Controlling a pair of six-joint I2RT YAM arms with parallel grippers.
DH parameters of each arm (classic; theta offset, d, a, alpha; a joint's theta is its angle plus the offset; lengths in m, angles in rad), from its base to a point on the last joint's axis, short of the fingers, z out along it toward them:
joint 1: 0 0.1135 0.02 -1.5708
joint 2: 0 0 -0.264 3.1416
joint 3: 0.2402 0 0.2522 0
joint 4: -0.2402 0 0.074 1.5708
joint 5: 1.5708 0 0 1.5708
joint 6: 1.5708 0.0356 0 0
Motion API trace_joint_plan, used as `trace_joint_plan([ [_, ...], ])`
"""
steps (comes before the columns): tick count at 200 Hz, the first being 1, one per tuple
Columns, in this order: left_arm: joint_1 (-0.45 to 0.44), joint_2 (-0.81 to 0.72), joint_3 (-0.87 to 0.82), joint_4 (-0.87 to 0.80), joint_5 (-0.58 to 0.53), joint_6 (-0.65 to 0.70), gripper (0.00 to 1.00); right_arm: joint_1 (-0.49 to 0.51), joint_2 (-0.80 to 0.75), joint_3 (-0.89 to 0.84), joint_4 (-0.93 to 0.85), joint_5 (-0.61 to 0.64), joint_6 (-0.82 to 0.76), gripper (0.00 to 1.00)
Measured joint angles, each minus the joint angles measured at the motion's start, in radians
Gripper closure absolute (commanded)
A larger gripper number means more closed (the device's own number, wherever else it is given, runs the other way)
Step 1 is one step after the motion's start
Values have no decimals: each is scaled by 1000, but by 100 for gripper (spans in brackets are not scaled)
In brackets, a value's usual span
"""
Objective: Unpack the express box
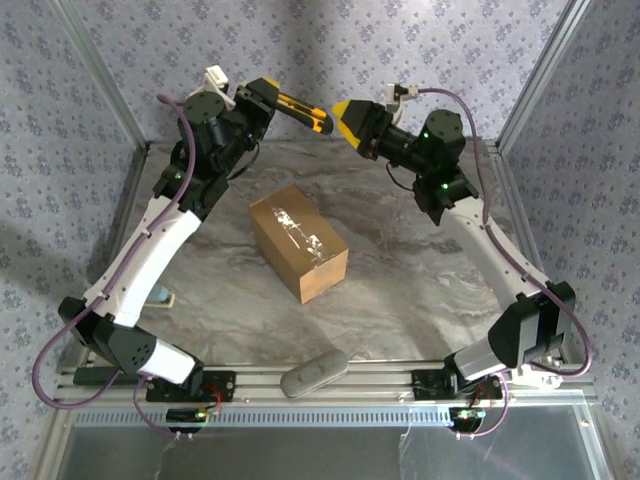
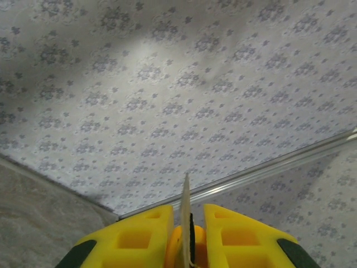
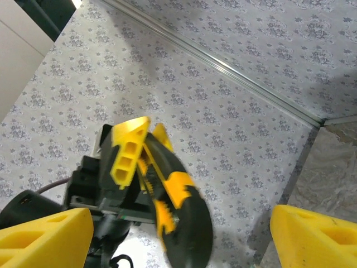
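The express box [image 1: 298,242] sits just left of centre in the overhead view, on the marbled table [image 1: 400,300], turned at a slant so one short end points to the lower right. Its top flaps are down and a shiny strip of tape [image 1: 300,228] runs along the seam, so I cannot see what is inside. Neither arm touches it; both are raised well apart from it toward the top of the frame. Upper left of centre, my left gripper [image 1: 270,97] is clamped on a yellow-and-black utility knife [image 1: 305,113] that points right. On the left wrist camera the yellow fingers [image 2: 146,231] press in on either side of the knife, and its thin blade [image 2: 186,206] stands up between them against the flowered wallpaper. Just to the right of the knife tip overhead, my right gripper [image 1: 345,118] faces it without touching. On its wrist camera the fingers [image 3: 44,240] sit at the two lower corners, spread wide with nothing between them, and the knife hangs in the middle of that frame. At the bottom centre of the overhead view a grey oblong thing [image 1: 313,372] lies on the aluminium rail [image 1: 380,378]. A small pale object [image 1: 161,296] sits at the left, beside the left arm; I cannot tell what it is.
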Motion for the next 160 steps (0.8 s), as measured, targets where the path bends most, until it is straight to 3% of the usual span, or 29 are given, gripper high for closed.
trace_joint_plan([
  [84,-97,37,5,97,-131,-32,100,29,79,89,124,26,78,18],
  [160,-138,47,3,130,-251,-33,100,49,102,113,157,34,111,34],
])
